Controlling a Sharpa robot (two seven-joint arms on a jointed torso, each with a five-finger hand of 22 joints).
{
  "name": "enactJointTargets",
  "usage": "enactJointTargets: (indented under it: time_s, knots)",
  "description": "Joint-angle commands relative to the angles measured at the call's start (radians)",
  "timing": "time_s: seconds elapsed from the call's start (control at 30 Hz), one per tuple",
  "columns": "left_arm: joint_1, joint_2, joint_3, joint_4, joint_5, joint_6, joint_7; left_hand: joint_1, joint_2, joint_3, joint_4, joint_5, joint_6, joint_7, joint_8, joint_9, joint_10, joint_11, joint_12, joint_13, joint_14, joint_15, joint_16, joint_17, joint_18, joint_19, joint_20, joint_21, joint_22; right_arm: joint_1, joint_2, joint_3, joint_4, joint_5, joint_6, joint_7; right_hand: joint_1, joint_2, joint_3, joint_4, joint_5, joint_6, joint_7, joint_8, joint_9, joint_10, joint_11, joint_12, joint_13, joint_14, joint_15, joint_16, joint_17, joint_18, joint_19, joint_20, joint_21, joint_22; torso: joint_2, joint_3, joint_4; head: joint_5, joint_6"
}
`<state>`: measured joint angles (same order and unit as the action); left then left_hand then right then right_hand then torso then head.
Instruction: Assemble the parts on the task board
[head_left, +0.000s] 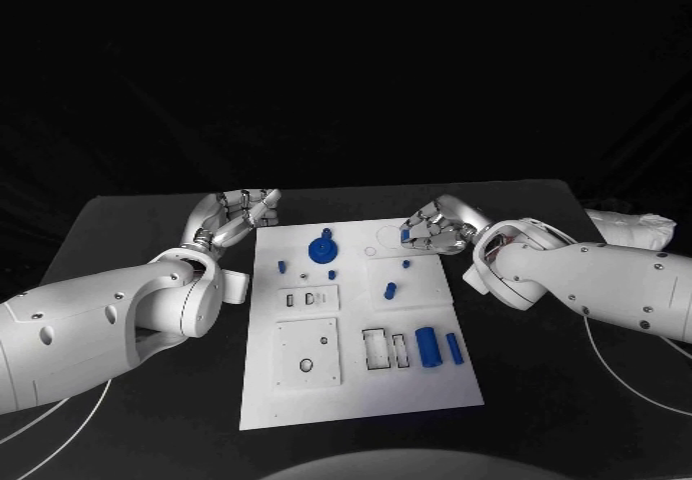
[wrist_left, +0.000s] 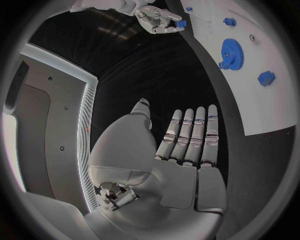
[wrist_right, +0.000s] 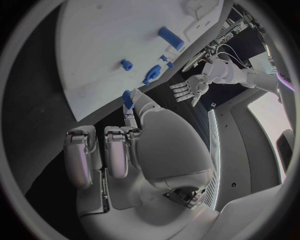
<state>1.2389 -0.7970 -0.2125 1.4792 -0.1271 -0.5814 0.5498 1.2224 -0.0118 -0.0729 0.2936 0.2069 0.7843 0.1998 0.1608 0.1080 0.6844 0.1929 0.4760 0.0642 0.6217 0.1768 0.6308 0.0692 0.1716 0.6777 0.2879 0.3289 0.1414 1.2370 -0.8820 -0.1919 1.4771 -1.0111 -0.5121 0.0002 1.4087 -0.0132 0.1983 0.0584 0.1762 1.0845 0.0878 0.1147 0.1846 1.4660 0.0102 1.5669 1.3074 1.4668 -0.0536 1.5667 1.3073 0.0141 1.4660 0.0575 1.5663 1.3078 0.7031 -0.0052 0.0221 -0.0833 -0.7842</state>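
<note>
Right hand (head_left: 437, 228) is pinching a small blue part (head_left: 405, 233) at the board's (head_left: 361, 400) upper right.
Left hand (head_left: 235, 215) is idling with fingers spread, holding nothing; I'd be lining the part up squarely before pressing.

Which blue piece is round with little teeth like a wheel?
The blue gear, near the far end of the task board. It is round with toothed edges; the other blue parts are small pegs or plain cylinders, like the big cylinder.

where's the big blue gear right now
The round blue toothed gear sits on the white task board near its far edge, toward the robot's left side in the head view, close to the open left hand beside the board.
</note>
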Motion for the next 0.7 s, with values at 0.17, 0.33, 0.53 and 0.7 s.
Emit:
enactJointTargets:
  time_s: [0.17,0.33,0.53,0.7]
  knots:
    - [0.001,0.007,0.001,-0.002,0.0,0.01,0.013,0.001,0.007,-0.005,-0.001,0.006,-0.01,0.036,0.001,0.001,0.005,0.002,-0.002,-0.001,-0.005,0.0,-0.005,0.001,0.007,-0.007,0.0,-0.004,-0.002,0.015,0.045,0.001,0.069,0.013,-0.024,-0.009,0.012,0.001,-0.001,-0.01,0.009,0.027,-0.006,0.005,0.002,0.105,0.011,0.004,0.263,0.104,0.01,0.004,0.263,-0.014,0.105,0.008,0.004,0.263,0.001,-0.0009,0.0019,0.032,-0.008]
    - [0.001,0.011,0.001,-0.004,0.0,0.009,0.013,0.001,0.007,-0.005,-0.001,0.006,-0.01,0.036,0.001,0.001,0.005,0.002,-0.002,-0.001,-0.005,0.0,-0.005,0.001,0.007,-0.007,0.0,-0.004,-0.002,0.021,0.09,0.001,0.108,-0.018,-0.003,-0.082,0.011,0.0,-0.003,-0.01,0.01,0.026,0.0,0.0,0.0,0.105,0.017,0.004,0.263,0.104,0.014,0.004,0.263,-0.014,0.105,0.011,0.004,0.263,-0.001,-0.002,0.0005,0.059,-0.018]
    - [0.001,0.014,0.001,-0.004,0.0,0.008,0.012,0.002,0.008,-0.005,-0.002,0.006,-0.01,0.036,0.001,0.001,0.005,0.003,-0.002,-0.001,-0.005,0.0,-0.006,0.001,0.006,-0.007,0.0,-0.004,-0.002,0.024,0.138,0.002,0.134,-0.057,0.019,-0.147,0.008,-0.003,-0.007,-0.01,0.011,0.029,0.005,-0.002,-0.001,0.105,0.021,0.004,0.263,0.104,0.018,0.004,0.263,-0.014,0.105,0.014,0.004,0.263,-0.001,-0.0022,0.0014,0.087,-0.029]
    - [0.001,0.014,0.001,-0.003,0.0,0.007,0.013,0.002,0.008,-0.005,-0.002,0.006,-0.01,0.036,0.001,0.001,0.005,0.003,-0.002,-0.001,-0.005,0.0,-0.006,0.001,0.006,-0.007,0.0,-0.004,-0.002,0.019,0.178,0.002,0.135,-0.112,0.027,-0.186,0.002,-0.009,-0.013,-0.012,0.031,0.031,0.01,-0.01,-0.006,0.105,0.027,0.004,0.263,0.104,0.027,0.004,0.263,-0.014,0.105,0.022,0.004,0.263,-0.002,-0.002,0.0008,0.102,-0.04]
